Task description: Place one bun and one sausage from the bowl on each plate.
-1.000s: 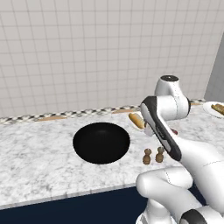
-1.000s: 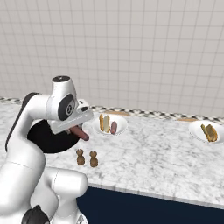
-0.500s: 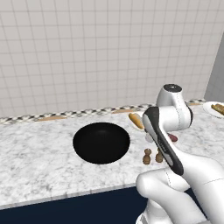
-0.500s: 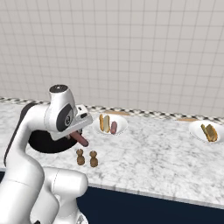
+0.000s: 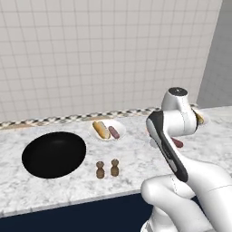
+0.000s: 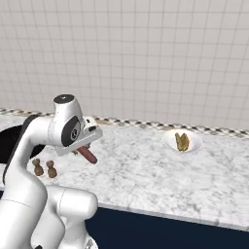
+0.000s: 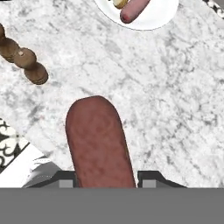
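My gripper [image 7: 104,179] is shut on a dark reddish-brown sausage [image 7: 99,140], held above bare marble counter. The same sausage [image 6: 88,155] hangs below my hand [image 6: 80,146] in the right base view. One white plate [image 5: 119,125] holds a bun [image 5: 101,129] and a pinkish sausage [image 5: 113,132]; it is also at the top of the hand view, plate [image 7: 153,19]. To the right, the other plate [image 6: 195,144] carries a bun [image 6: 182,141]. The black bowl [image 5: 53,154] lies at the left and looks empty.
Two small brown shakers [image 5: 107,169] stand near the counter's front edge, between bowl and arm; they appear as shakers [image 7: 24,59] at the hand view's upper left. A tiled wall backs the counter. Open marble lies between my hand and the right plate.
The whole scene has slid left in both base views, so the cameras have moved right. The sausage stays gripped and now hangs right of the shakers, nearer the right plate.
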Controlling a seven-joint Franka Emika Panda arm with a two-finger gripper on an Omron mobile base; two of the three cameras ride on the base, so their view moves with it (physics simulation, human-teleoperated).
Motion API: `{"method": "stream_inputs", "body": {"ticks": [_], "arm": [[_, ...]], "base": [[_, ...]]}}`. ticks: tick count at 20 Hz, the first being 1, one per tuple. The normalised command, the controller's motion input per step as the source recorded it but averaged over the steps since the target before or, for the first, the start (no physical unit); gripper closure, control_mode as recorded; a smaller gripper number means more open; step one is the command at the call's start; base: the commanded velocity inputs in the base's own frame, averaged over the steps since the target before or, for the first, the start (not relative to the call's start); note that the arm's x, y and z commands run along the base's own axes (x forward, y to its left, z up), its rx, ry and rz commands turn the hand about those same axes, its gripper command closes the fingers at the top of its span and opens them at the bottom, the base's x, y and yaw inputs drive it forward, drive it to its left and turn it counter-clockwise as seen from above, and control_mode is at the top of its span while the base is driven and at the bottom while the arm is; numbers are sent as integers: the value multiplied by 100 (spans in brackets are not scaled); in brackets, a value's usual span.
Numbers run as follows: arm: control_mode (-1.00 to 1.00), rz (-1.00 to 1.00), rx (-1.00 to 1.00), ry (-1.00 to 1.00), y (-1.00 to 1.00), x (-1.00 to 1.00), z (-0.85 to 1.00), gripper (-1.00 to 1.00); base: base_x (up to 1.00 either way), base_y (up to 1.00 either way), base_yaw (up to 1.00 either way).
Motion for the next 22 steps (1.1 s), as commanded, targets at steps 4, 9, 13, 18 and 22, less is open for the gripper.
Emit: {"method": "stream_inputs", "body": {"ticks": [4, 9, 13, 18, 22], "arm": [[100, 0, 0, 0, 0, 0, 0, 100], [100, 0, 0, 0, 0, 0, 0, 100], [100, 0, 0, 0, 0, 0, 0, 100], [100, 0, 0, 0, 0, 0, 0, 100], [100, 0, 0, 0, 0, 0, 0, 100]], "base": [[0, -100, -2], [0, -81, -2], [0, -46, 0], [29, -8, 0], [58, 0, -2]]}}
